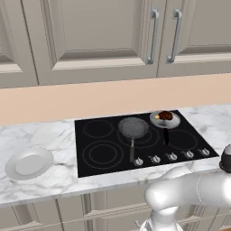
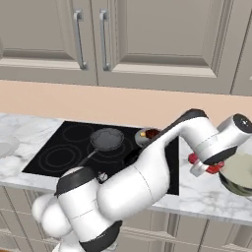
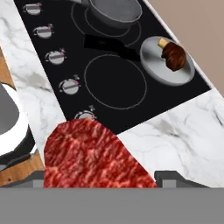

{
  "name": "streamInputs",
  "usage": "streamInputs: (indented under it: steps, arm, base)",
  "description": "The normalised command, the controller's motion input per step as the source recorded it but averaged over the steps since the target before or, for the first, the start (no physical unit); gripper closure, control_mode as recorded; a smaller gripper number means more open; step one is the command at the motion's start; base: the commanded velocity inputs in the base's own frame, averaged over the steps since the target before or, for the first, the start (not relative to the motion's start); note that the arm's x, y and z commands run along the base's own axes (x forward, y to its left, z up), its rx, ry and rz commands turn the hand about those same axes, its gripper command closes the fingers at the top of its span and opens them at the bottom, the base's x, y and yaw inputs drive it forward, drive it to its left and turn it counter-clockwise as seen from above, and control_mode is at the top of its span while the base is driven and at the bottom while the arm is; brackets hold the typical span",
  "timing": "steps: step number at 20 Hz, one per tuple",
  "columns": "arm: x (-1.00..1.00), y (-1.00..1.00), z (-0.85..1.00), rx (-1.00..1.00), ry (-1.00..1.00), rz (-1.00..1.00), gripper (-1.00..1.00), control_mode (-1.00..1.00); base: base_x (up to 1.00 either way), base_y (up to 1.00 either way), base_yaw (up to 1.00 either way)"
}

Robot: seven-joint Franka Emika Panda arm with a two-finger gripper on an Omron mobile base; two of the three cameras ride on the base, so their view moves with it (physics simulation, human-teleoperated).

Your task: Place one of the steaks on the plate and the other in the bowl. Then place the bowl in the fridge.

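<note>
Left base view: a round white plate (image 1: 29, 163) with a broad raised rim waits empty at lower left on the marble counter (image 1: 54, 180), presumably for a steak. A dark mesh-textured frying pan (image 1: 133, 127) sits mid-frame on the glossy black cooktop (image 1: 108, 149).

Right base view: at right, the gripper (image 2: 206, 165) carries something red just left of a cream-beige bowl (image 2: 239, 172).

Hand view: a marbled bright-red steak (image 3: 94, 157) sits between the wide-spread fingers at the bottom, apparently held.
</note>
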Motion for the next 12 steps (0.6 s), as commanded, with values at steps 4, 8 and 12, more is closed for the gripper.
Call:
streamInputs:
  steps: [4, 8, 12]
  arm:
    - [0.41, -0.4, -0.08, 0.0, -0.05, 0.05, 1.0, -1.0]
    - [0.31, -0.28, -0.27, 0.0, -0.11, 0.06, 1.0, -1.0]
    - [0.37, -0.26, -0.34, 0.0, -0.04, 0.07, 1.0, -1.0]
  base:
    - [0.0, 0.0, 0.0]
    - [0.0, 0.0, 0.0]
    - [0.0, 0.0, 0.0]
